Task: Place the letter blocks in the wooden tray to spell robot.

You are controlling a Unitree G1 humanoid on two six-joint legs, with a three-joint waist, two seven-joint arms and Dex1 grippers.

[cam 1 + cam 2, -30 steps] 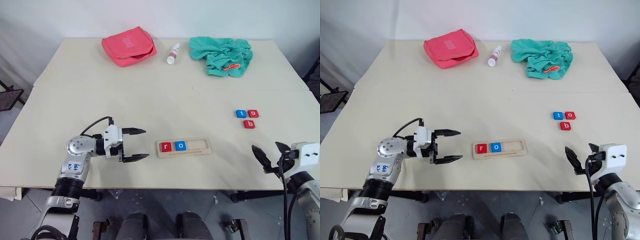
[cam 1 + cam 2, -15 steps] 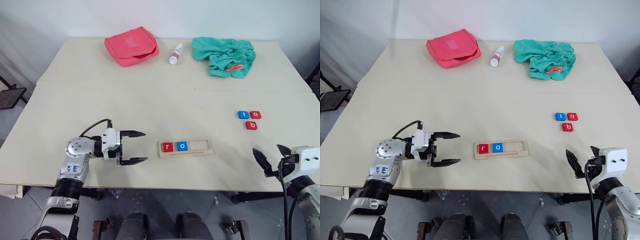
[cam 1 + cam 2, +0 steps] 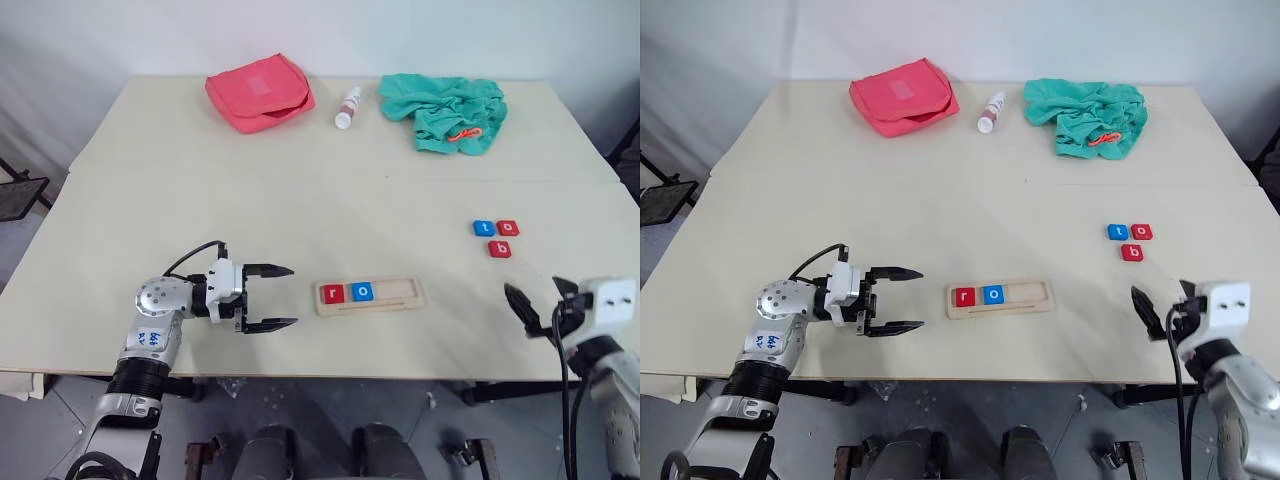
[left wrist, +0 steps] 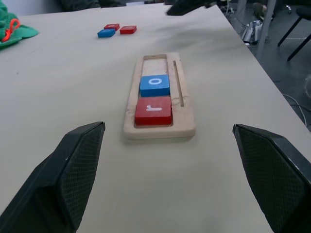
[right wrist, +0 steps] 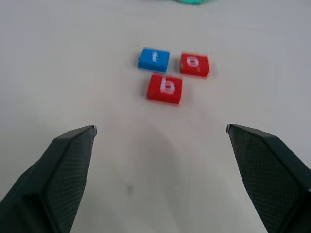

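Letter blocks come first: we see a red r (image 3: 333, 293) and a blue o (image 3: 362, 292) already seated side by side at the left end of the wooden tray (image 3: 405, 296), which lies near the front edge of the counter (image 3: 300, 190), about midway across. That filling from the left fits the spelling order, and the bare groove to the right of the o is where b, o and t would go. Those three wait in a tight cluster to the right and a little farther back: a blue t (image 3: 483, 228) with a red o (image 3: 508, 228) touching on its right, and a red b (image 3: 500, 249) just in front of them. Our right tool (image 3: 540, 310) hovers near the front right corner, jaws wide apart and empty, aimed toward that cluster, so we judge the b to be the next pick. Our left tool (image 3: 268, 297) sits just left of the tray, also spread open and holding nothing, pointing along it, perhaps ready to steady it. Far back lie a red pouch (image 3: 259, 91), a small bottle (image 3: 347, 107) and a crumpled green cloth (image 3: 443, 111), all well apart from the work. Nothing blocks the path, though the b sits snug against its neighbours, which may get nudged.
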